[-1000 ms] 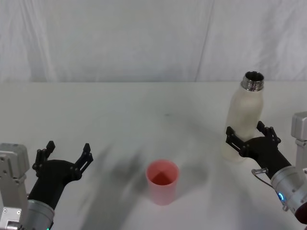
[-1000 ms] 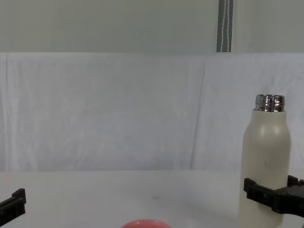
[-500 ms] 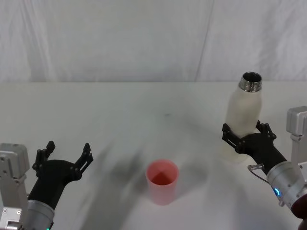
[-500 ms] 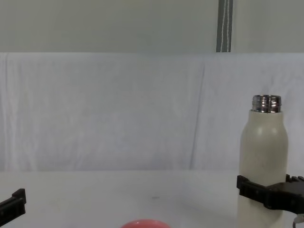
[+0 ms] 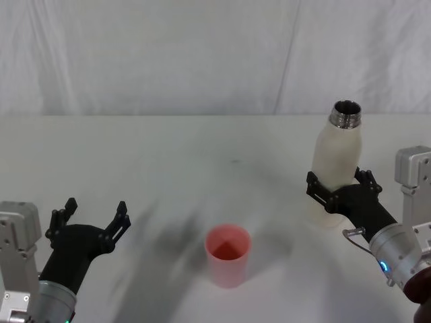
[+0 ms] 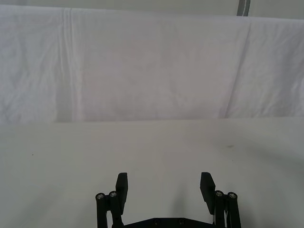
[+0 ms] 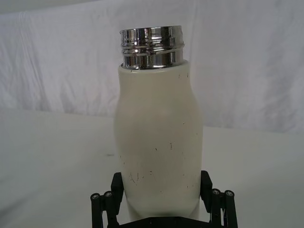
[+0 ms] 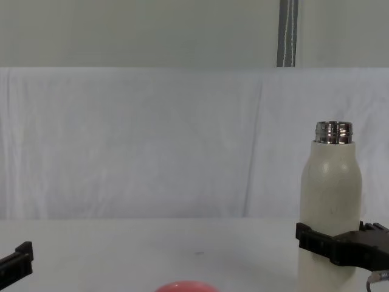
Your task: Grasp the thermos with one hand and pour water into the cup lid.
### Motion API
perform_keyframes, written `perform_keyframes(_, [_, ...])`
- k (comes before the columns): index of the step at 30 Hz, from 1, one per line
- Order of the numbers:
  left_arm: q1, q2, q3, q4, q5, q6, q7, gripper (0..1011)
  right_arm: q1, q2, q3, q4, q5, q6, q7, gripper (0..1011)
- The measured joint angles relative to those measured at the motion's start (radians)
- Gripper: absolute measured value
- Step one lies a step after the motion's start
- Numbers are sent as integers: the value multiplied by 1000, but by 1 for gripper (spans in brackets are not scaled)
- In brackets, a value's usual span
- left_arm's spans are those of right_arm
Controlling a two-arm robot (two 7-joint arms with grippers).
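The cream-white thermos (image 5: pixel 335 158) stands upright at the right of the white table, its open steel neck (image 5: pixel 345 112) on top. My right gripper (image 5: pixel 339 182) is open around its lower body, one finger on each side; the right wrist view shows the same, with my right gripper (image 7: pixel 161 186) against the thermos (image 7: pixel 159 137). In the chest view the thermos (image 8: pixel 330 201) rises above the right gripper (image 8: pixel 337 238). The pink cup lid (image 5: pixel 227 254) stands upright near the table's middle front, left of the thermos; its rim (image 8: pixel 184 286) peeks up in the chest view. My left gripper (image 5: pixel 95 210) rests open at the front left.
A white cloth hangs as a backdrop behind the table. Bare tabletop lies between the cup lid and the thermos. The left wrist view shows the left gripper (image 6: pixel 164 184) open over bare tabletop.
The right gripper has moved the thermos a little to the left, toward the cup lid, keeping it upright. The left arm and the cup lid have not moved.
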Motion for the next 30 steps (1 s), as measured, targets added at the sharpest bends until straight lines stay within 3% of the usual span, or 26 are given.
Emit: perform_keyframes(30, [0,0,0,0,0,0,0,1001,-1,0,1,0,0,-1,-1,952])
